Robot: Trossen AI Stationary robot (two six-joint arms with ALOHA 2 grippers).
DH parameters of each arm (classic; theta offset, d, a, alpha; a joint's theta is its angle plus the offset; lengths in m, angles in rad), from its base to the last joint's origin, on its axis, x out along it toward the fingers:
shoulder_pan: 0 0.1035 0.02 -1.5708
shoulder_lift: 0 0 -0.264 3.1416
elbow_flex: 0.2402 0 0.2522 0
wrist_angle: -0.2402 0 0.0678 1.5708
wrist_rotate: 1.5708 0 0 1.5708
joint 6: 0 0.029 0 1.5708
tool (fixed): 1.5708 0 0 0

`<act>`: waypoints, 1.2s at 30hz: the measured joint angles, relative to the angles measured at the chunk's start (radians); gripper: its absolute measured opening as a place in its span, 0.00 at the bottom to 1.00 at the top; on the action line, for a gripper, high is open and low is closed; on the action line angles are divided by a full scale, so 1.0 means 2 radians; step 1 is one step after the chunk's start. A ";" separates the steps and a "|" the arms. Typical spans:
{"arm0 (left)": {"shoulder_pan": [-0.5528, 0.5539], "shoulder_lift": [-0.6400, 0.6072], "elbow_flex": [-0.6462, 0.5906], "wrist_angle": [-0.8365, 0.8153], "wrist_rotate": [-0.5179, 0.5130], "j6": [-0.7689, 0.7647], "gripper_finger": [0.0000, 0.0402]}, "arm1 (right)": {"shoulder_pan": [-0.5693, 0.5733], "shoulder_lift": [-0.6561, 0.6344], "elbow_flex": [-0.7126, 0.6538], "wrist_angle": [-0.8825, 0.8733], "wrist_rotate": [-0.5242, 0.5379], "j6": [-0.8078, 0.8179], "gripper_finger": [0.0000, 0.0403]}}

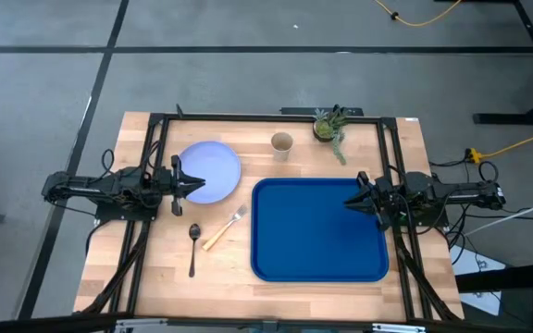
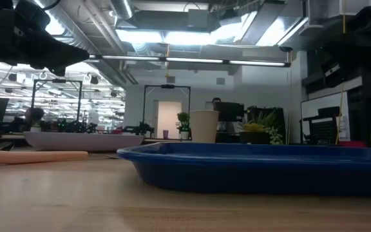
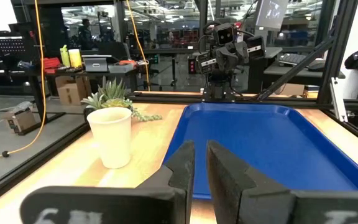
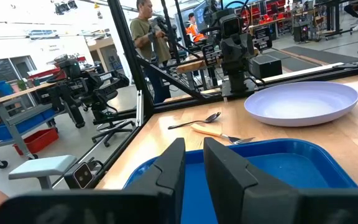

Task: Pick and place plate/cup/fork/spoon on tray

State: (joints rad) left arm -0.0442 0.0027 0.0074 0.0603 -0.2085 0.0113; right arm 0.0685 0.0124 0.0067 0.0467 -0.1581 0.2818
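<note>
The blue tray (image 1: 320, 231) is lying on the right half of the wooden table (image 1: 155, 268), and nothing is lying in it. The lavender plate (image 1: 212, 170) is resting on the table to the left of the tray, not touching it. The tan cup (image 1: 282, 142) is standing upright behind the tray's far left corner, with a small potted plant (image 1: 329, 127) standing near it to the right. The fork (image 1: 224, 228) is lying slanted between the plate and the tray, its tines pointing toward the tray. The dark spoon (image 1: 193, 246) is lying just left of the fork, with its bowl toward the plate.

The left gripper (image 1: 192, 182) is hovering at the left edge of the plate. Its fingers (image 3: 182, 163) are standing almost together, with only a narrow gap, and are holding nothing. The right gripper (image 1: 352, 200) is hovering over the right part of the tray. Its fingers (image 4: 173, 163) are likewise nearly closed and empty. People are standing in the room behind the table.
</note>
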 joint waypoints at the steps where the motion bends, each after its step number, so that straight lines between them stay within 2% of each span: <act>1: 0.000 0.000 0.000 0.000 0.000 0.000 0.08 | 0.000 0.000 0.000 0.000 0.000 0.000 0.16; 22: 0.000 0.000 0.000 0.000 0.000 0.000 0.08 | 0.000 0.000 0.000 0.004 0.004 -0.002 0.16; 30: 0.000 0.000 0.000 0.000 -0.007 0.012 0.08 | 0.000 0.000 0.000 0.004 0.004 0.040 0.16; 36: 0.000 0.000 0.000 0.057 0.004 -0.067 0.08 | 0.000 0.000 0.000 0.004 0.005 0.034 0.16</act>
State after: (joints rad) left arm -0.0443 0.0027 0.0074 0.1740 -0.2000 -0.1232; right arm 0.0685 0.0128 0.0069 0.0540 -0.1490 0.3505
